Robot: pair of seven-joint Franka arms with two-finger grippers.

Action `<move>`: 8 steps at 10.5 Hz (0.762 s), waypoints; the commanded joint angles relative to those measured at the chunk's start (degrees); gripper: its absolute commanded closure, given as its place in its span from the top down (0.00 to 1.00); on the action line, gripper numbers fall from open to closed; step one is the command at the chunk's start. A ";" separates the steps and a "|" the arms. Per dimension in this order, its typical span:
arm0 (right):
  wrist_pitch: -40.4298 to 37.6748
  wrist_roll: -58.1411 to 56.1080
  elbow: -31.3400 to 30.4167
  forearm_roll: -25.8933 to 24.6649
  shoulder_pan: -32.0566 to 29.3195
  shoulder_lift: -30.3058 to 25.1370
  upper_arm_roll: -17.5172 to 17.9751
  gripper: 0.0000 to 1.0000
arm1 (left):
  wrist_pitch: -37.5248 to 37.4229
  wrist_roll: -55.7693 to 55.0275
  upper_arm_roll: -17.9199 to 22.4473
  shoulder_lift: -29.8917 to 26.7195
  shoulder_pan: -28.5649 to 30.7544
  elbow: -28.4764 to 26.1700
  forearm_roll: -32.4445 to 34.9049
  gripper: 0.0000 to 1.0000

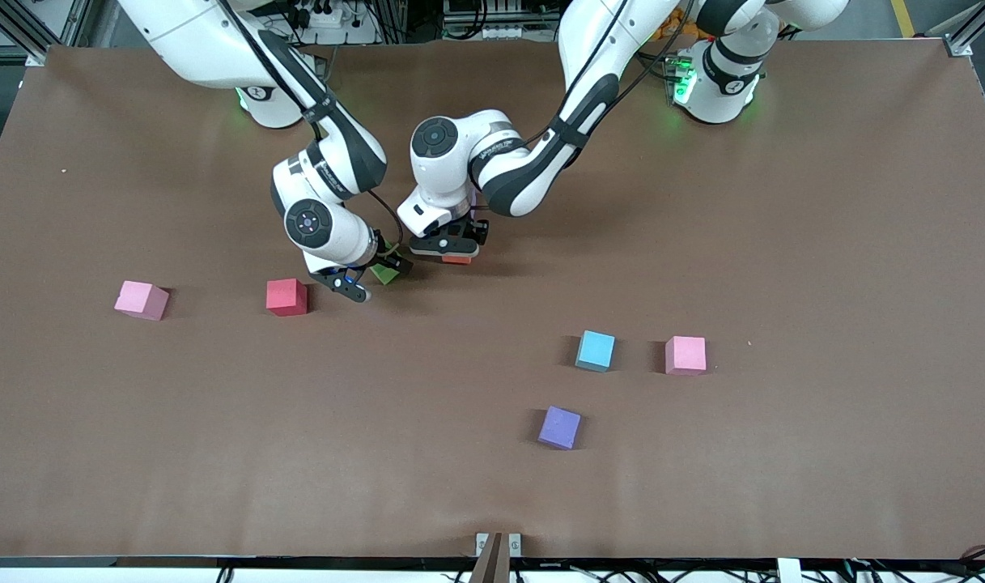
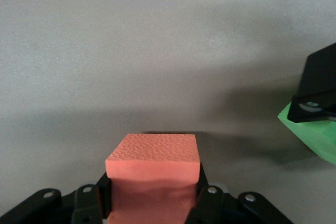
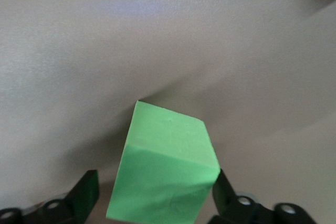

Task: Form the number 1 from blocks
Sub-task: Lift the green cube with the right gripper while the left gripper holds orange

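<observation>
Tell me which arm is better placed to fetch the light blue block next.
Probably left: both hands are busy, left hand with the orange-red block, right hand closing on the green block, but light blue block lies toward its end.

On the brown table (image 1: pixel 783 202) lie crimson (image 1: pixel 286 296), light-blue (image 1: pixel 595 351), violet (image 1: pixel 559 427) and two pink (image 1: pixel 142 300) (image 1: pixel 685 355) cubes.

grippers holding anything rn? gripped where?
Left gripper clamps the orange-red block by two opposite side faces. Right gripper is still closing on the green block, not yet gripping it.

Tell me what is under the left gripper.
The left gripper is shut on the orange-red block. The brown table lies beneath it; whether the block touches it is hidden.
</observation>
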 commanded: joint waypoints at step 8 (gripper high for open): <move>-20.69 -19.44 15.06 -1.54 -9.03 -4.37 -3.10 0.00 | -1.35 1.19 0.12 1.37 -2.79 1.03 -1.81 0.00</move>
